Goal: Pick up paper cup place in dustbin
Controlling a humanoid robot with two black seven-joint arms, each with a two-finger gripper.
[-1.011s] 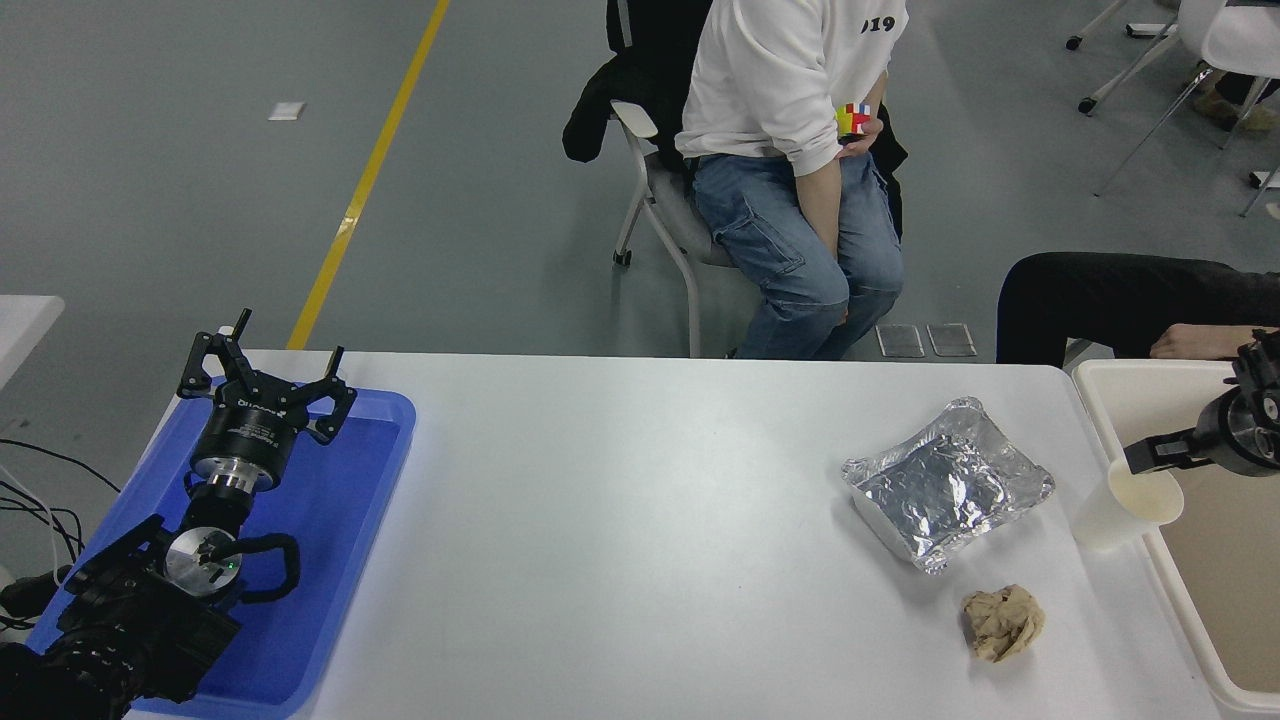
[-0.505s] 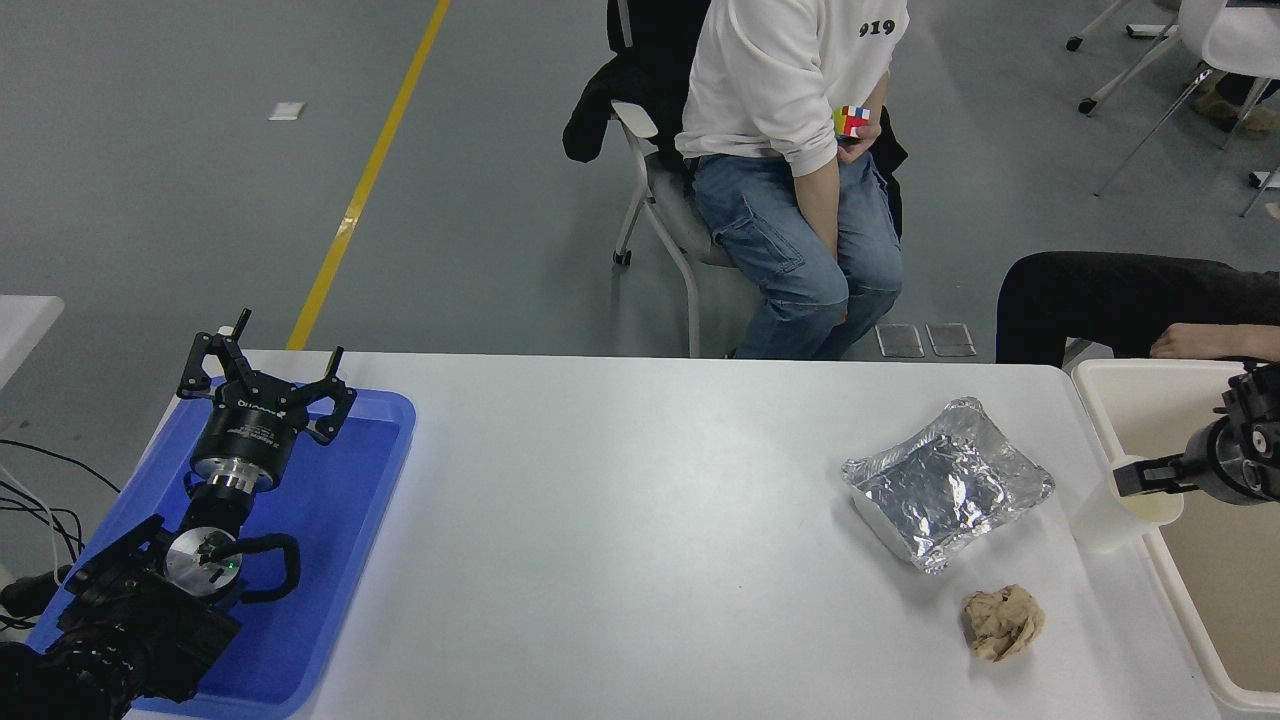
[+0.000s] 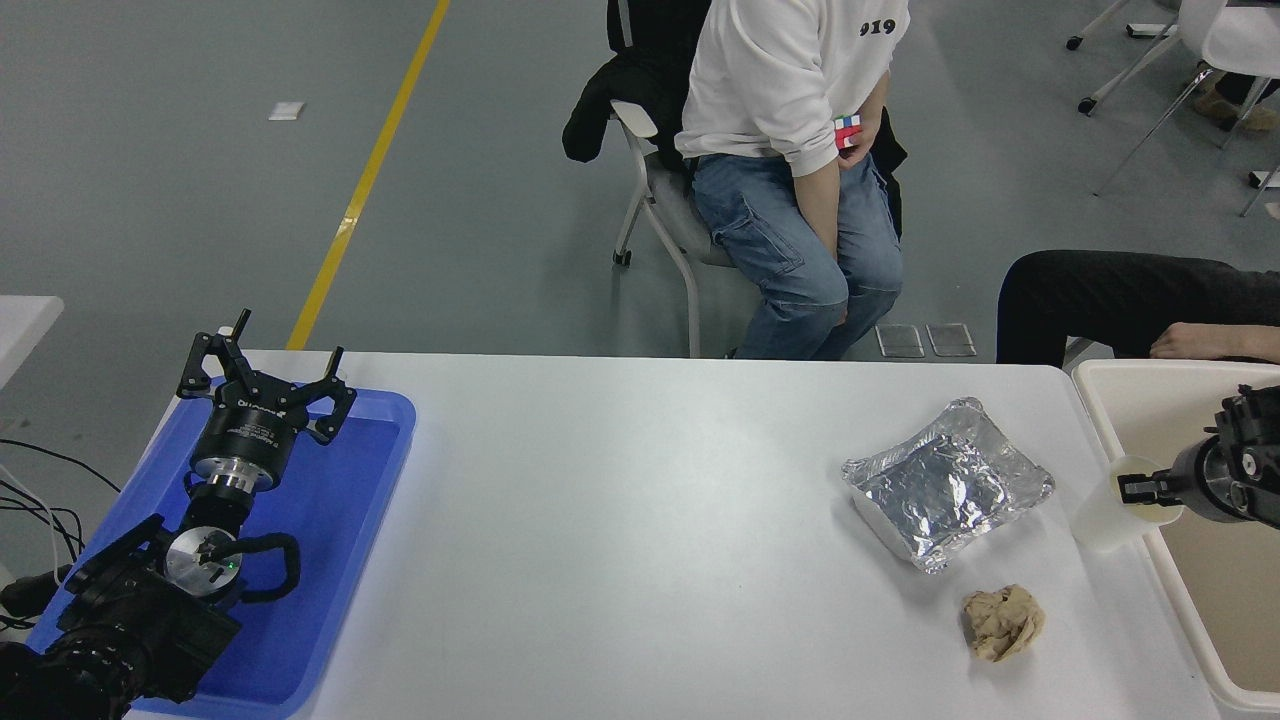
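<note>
The paper cup, small and white-cream, sits at the table's right edge, leaning against the left rim of the dustbin, a big cream tub. My right gripper comes in from the right edge over the tub, and its black tip rests at the cup's rim. Most of that hand is cut off by the picture's edge, but its fingers show, closed on the cup's rim. My left gripper is parked open above the blue tray at the lower left.
A silver foil tray lies just left of the cup, with a crumpled tan paper ball in front of it. One person sits on a chair beyond the far edge. Another person's arm rests near the tub's far rim.
My right gripper has sunk lower and drawn a little nearer, its tip now sitting lower on the cup's rim. The cup has barely shifted. The left arm is still.
</note>
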